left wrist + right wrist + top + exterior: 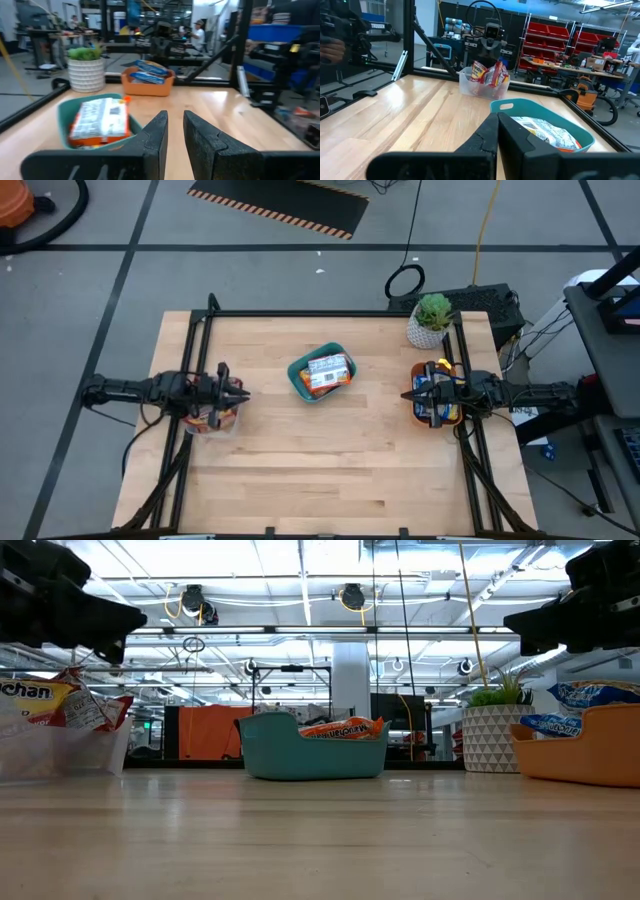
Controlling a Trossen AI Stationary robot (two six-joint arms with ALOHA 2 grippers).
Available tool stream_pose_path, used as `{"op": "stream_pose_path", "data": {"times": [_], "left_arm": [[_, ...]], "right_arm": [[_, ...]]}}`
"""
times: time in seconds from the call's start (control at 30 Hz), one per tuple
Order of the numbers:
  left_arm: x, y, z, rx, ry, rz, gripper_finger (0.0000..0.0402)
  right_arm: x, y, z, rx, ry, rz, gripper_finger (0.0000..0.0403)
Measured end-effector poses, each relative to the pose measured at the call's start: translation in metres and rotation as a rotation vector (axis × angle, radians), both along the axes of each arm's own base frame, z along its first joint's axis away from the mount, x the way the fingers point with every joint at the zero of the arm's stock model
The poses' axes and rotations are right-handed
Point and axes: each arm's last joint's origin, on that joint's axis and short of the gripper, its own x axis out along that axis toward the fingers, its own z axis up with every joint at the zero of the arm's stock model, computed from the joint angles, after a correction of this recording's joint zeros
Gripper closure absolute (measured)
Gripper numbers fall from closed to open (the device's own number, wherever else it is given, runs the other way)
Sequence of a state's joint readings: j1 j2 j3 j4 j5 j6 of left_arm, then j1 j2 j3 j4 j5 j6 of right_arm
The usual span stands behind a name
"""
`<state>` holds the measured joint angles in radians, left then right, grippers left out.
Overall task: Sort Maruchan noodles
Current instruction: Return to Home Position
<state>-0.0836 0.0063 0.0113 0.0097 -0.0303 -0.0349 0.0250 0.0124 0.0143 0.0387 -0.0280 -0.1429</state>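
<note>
Maruchan noodles lie in three containers. A teal bin [322, 375] in the table's middle holds orange and white packets [100, 120]. A clear tub [210, 418] at the left holds red packets [487, 72]. An orange tray [437, 405] at the right holds blue packets [150, 72]. My left gripper [243, 392] hovers level above the clear tub and points right, past the near side of the teal bin; its fingers [160, 135] stand a narrow gap apart with nothing between them. My right gripper [405, 395] hovers level above the orange tray, shut and empty.
A potted plant [432, 320] in a white pot stands at the far right corner, just behind the orange tray. Black frame rails [330, 313] run along the table's far edge and both sides. Bare wood stretches across the near half of the table [330, 480].
</note>
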Motion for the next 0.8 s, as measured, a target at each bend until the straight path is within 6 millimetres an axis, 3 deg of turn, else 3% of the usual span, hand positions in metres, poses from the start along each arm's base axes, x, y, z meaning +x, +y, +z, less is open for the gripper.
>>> {"op": "stream_pose_path", "data": {"times": [0.8], "left_arm": [[0.0035,-0.0017,-0.0038,0.087,0.046,0.04,0.0337]], "right_arm": [[0.0,0.0,0.0001,0.0,-0.001,0.0,0.0399]]}}
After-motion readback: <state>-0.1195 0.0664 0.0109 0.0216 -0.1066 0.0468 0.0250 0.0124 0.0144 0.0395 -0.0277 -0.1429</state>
